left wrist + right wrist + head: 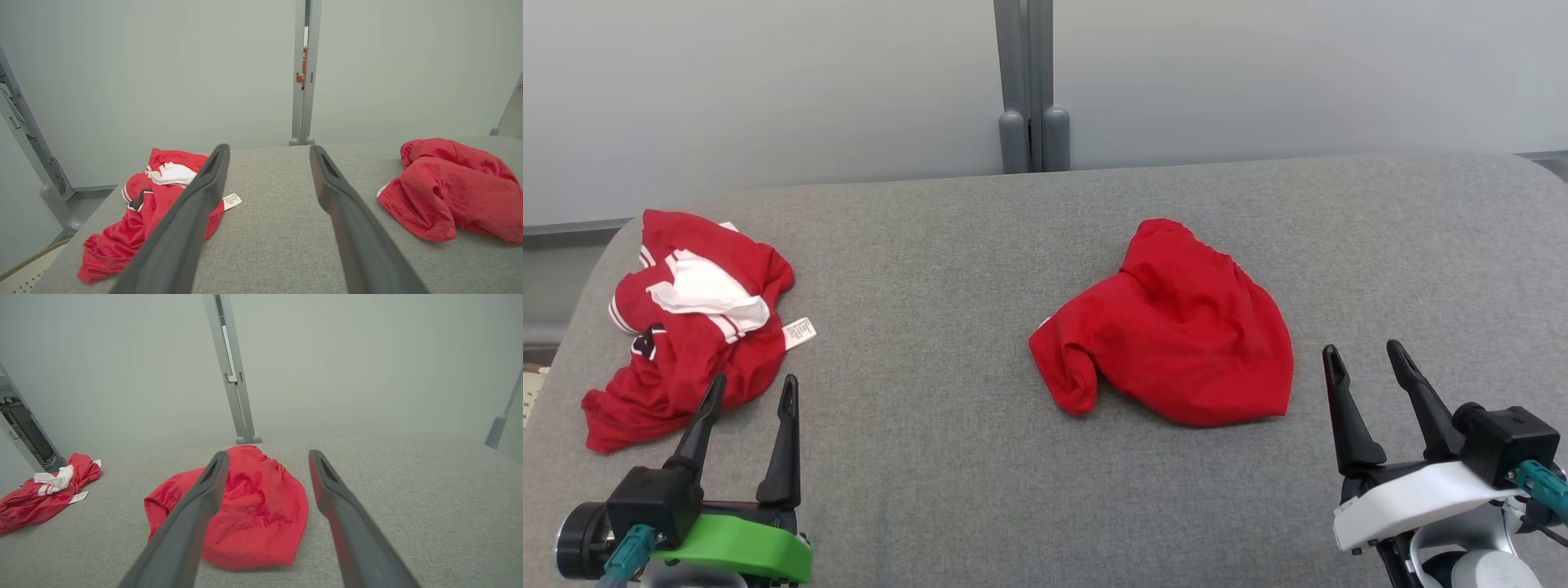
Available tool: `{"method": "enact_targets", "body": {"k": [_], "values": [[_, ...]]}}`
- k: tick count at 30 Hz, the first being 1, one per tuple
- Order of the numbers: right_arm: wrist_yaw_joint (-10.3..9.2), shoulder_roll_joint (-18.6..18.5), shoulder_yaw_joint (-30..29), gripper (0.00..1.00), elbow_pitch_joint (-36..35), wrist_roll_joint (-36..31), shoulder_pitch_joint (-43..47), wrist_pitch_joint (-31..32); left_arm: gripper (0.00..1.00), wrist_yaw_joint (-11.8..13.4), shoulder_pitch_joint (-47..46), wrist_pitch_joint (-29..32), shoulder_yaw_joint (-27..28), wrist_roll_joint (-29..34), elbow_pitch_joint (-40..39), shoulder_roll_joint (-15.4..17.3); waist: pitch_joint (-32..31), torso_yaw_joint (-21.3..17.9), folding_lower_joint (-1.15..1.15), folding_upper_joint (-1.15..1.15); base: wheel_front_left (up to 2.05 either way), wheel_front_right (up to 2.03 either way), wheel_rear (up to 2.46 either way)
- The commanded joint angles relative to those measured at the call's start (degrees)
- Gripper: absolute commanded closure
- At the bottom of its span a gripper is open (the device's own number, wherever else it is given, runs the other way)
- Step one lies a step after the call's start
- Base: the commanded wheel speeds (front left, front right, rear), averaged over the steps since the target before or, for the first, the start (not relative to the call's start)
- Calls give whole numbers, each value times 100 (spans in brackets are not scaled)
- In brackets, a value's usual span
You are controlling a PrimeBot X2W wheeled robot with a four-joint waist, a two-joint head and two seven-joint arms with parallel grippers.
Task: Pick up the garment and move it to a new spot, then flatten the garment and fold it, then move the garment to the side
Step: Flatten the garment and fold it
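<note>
A plain red garment (1176, 327) lies crumpled on the grey padded table (947, 457), right of centre. Seen from the right wrist, the red garment (253, 510) sits just beyond my right gripper (268, 454), which is open and holds nothing. In the head view my right gripper (1364, 349) stands near the garment's right edge, apart from it. A second crumpled garment, red with white trim and a tag (686, 327), lies at the far left. My left gripper (753, 382) is open and empty just in front of it, its left fingertip over the cloth's near edge.
A grey post (1029, 82) rises behind the table's far edge against a pale wall. The table's left edge runs close past the red-and-white garment (151, 212). Bare grey surface lies between the two garments and along the front.
</note>
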Motion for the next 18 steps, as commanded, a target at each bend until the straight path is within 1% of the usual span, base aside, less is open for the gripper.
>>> {"method": "enact_targets", "body": {"k": [1,9,18], "values": [[0,-7,-10,0,-21,9,49,9,0,28,-91,-2,20,14,24,15,-1,-17,0,0,0,0,0],[0,-7,-2,0,-6,24,59,6,0,118,-50,21,96,-67,72,57,-2,-88,0,0,0,0,0],[0,-7,-27,0,-6,32,83,15,0,184,-6,99,61,-62,-26,110,9,-119,0,0,0,0,0]]}}
